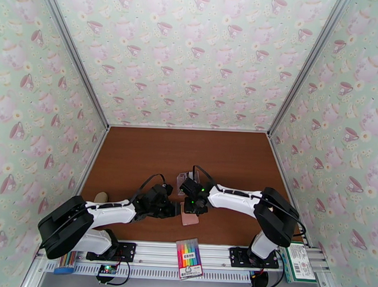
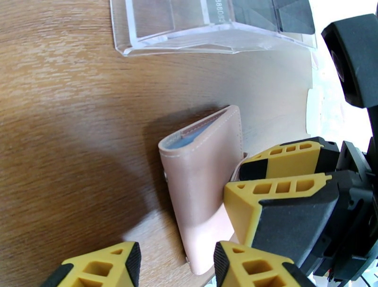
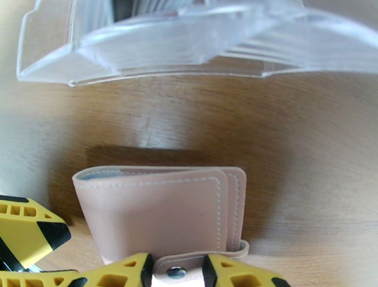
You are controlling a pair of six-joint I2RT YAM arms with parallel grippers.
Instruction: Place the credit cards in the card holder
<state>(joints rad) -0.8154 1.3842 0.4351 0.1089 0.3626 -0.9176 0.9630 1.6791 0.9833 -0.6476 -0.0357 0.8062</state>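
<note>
The card holder [image 2: 205, 189] is a pink wallet lying folded on the brown table, also seen as the card holder [image 3: 160, 215] and the card holder [image 1: 189, 219]. My left gripper [image 2: 177, 266] is open and straddles the wallet's near end, its left finger clear of the leather. My right gripper [image 3: 177, 276] has the wallet's snap tab [image 3: 176, 271] between its fingertips; I cannot make out whether they pinch it. Those right fingers [image 2: 279, 186] sit against the wallet's right edge. Dark flat shapes that look like the credit cards [image 2: 257, 9] stand inside a clear plastic box [image 2: 189, 33].
The clear box [image 1: 187, 180] stands just behind the wallet. A marker pack [image 1: 189, 258] lies on the front rail, a green box [image 1: 298, 264] at the right end and a tub of coloured pencils at the left. A small tan object [image 1: 101, 197] sits by the left arm.
</note>
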